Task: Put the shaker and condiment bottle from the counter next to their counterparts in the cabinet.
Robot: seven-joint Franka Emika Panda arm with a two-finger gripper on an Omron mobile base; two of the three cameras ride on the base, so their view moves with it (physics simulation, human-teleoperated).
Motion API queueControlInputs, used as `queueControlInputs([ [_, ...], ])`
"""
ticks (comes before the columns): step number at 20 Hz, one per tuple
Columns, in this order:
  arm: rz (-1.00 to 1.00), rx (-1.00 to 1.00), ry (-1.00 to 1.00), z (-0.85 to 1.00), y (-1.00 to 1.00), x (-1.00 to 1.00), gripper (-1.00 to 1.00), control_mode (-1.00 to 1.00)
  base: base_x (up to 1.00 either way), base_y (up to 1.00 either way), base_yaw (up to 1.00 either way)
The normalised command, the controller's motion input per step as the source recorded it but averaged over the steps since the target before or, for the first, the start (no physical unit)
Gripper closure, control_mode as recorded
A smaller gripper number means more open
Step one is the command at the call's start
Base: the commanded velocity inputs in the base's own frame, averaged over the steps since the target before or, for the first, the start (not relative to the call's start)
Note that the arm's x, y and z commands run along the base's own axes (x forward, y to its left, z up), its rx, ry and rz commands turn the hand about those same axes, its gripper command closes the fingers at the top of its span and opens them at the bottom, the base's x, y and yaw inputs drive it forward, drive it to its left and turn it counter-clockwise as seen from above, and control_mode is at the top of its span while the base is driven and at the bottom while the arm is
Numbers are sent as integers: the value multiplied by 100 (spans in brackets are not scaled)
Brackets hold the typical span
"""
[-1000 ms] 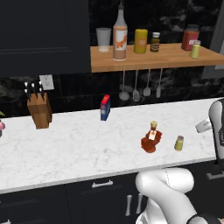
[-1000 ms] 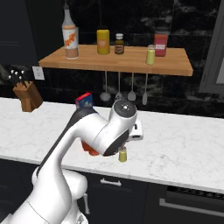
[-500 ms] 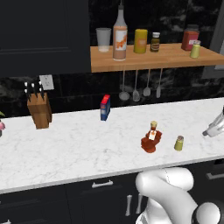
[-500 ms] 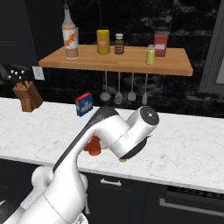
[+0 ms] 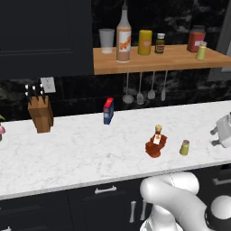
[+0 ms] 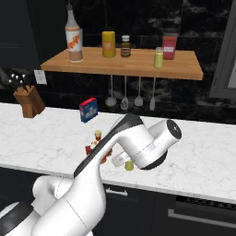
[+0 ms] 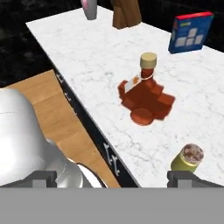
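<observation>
The reddish-brown condiment bottle (image 7: 146, 98) with its tan cap stands on the white marble counter (image 5: 76, 153) near the front edge. The small yellow-green shaker (image 7: 187, 158) stands just right of it. Both also show in the left base view, bottle (image 5: 156, 142) and shaker (image 5: 184, 147). My gripper (image 7: 114, 178) is open and holds nothing. It hangs above the counter beside the shaker, at the right of the counter (image 5: 214, 137). My arm partly hides the bottle (image 6: 97, 143) and shaker (image 6: 129, 165). On the wooden cabinet shelf (image 5: 162, 58) stand the matching shaker (image 5: 201, 50) and the tall pale bottle (image 5: 123, 34).
A blue box (image 5: 108, 110) and a knife block (image 5: 40, 113) stand further back on the counter. The shelf also carries a cup (image 5: 106, 40), a yellow canister (image 5: 145, 42), a small dark jar (image 5: 159, 43) and a red jar (image 5: 196, 39). Utensils (image 5: 140, 88) hang below it.
My arm has swung to the right, and its big joint now sits just right of the bottle and shaker in the right base view. Bottle and shaker have not moved.
</observation>
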Motion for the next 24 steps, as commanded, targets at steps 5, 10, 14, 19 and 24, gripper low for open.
queueControlInputs([
  [5, 27, 1, -10, -20, 0, 0, -100, -100, 0, 0, 0],
  [10, 21, 0, -10, -20, 1, 0, -100, -100, 0, 0, 0],
  [14, 17, 0, -8, -33, 18, 1, -100, -100, 0, 0, 0],
  [19, 10, 0, -4, -31, 12, 26, -100, -100, 0, 0, 0],
  [24, 6, 0, 0, -23, 2, 53, -100, -100, 0, 0, 0],
])
